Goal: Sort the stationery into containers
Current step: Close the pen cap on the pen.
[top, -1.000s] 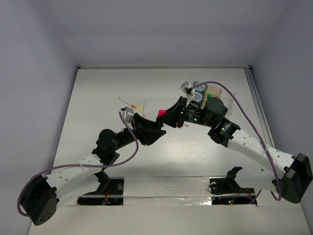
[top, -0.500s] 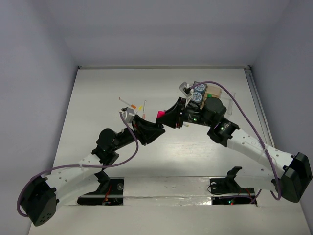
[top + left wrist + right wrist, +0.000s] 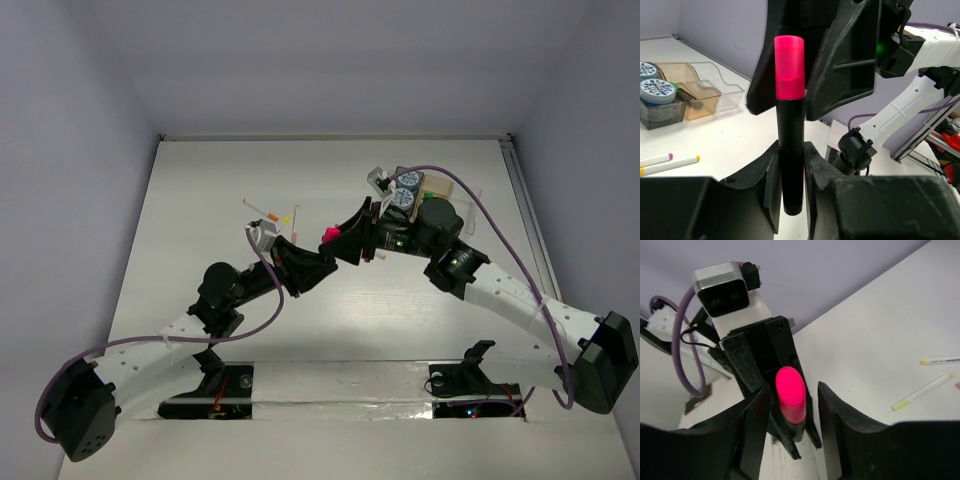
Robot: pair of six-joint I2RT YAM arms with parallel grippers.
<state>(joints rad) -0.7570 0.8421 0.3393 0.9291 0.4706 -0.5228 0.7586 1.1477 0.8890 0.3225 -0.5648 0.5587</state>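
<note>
My left gripper (image 3: 791, 165) is shut on a black marker (image 3: 791, 145) with a pink cap (image 3: 789, 67), held upright above the table. My right gripper (image 3: 792, 405) is open, its jaws standing either side of the pink cap (image 3: 791, 392) without touching it. In the top view the two grippers meet at the cap (image 3: 328, 235) mid-table. The clear divided tray (image 3: 445, 187) lies behind the right wrist and holds two blue-grey patterned canisters (image 3: 408, 181). Thin white pens (image 3: 270, 212) lie on the table to the left.
The left wrist view shows the tray (image 3: 705, 90) with a canister (image 3: 657, 90) at far left, and two pens (image 3: 670, 162) on the table. Two more pens (image 3: 922, 392) lie left of the right gripper. The right arm's purple cable (image 3: 480, 205) arcs over the tray.
The left gripper has closed on the marker, and the right gripper's jaws have opened around the pink cap.
</note>
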